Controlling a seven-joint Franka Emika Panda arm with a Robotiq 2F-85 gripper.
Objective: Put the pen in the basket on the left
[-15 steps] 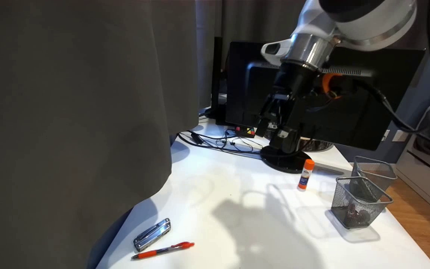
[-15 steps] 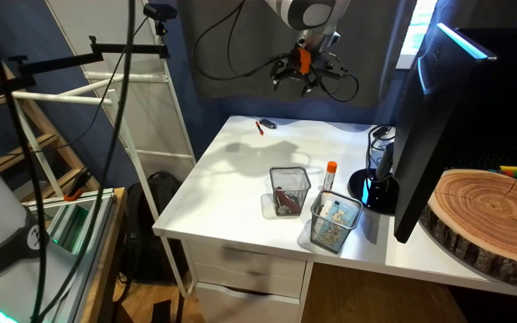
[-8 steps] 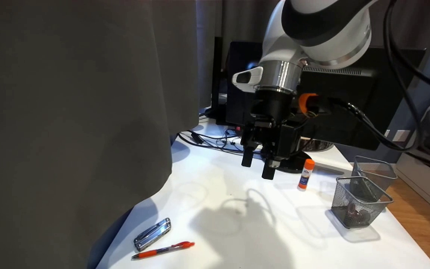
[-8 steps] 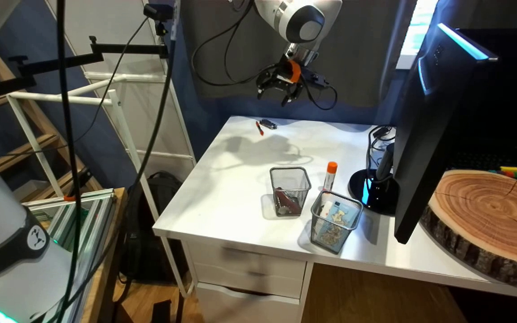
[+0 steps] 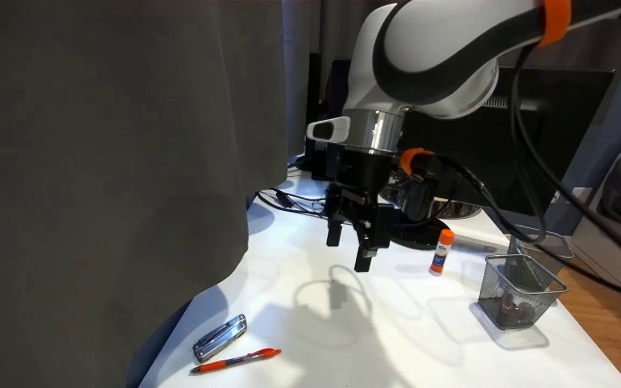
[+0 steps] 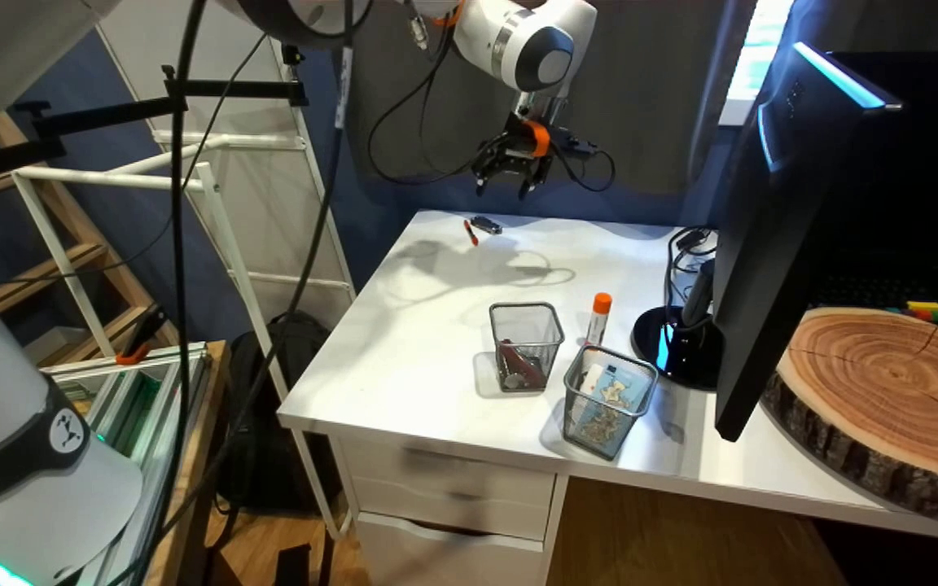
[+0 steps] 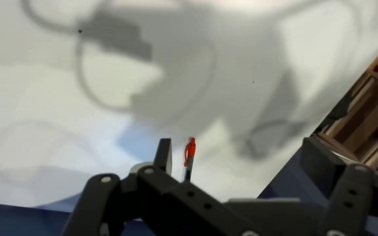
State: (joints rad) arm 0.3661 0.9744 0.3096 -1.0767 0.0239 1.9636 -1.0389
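The slim red-orange pen (image 5: 235, 361) lies on the white desk beside a silver multi-tool; it also shows in an exterior view (image 6: 471, 233). In the wrist view the pen (image 7: 191, 151) shows just right of the left finger, its lower part hidden behind that finger. My gripper (image 5: 348, 252) is open and empty, fingers pointing down, above the desk and apart from the pen; it also shows in an exterior view (image 6: 502, 191). Two grey wire-mesh baskets stand together. The left basket (image 6: 523, 305) holds a dark reddish item; it also shows in an exterior view (image 5: 496, 293).
The second basket (image 6: 622, 356) holds a card. A glue stick (image 6: 598, 319) stands upright near both baskets. The multi-tool (image 5: 220, 338) lies close to the pen. A black monitor (image 6: 803, 236) and a wood slab (image 6: 892, 391) stand on the desk. A grey curtain (image 5: 100, 188) hangs along one edge.
My arm has come lower and moved sideways over the desk, leftward in both exterior views. The fingers have turned to point more straight down. Pen, baskets and glue stick have not moved.
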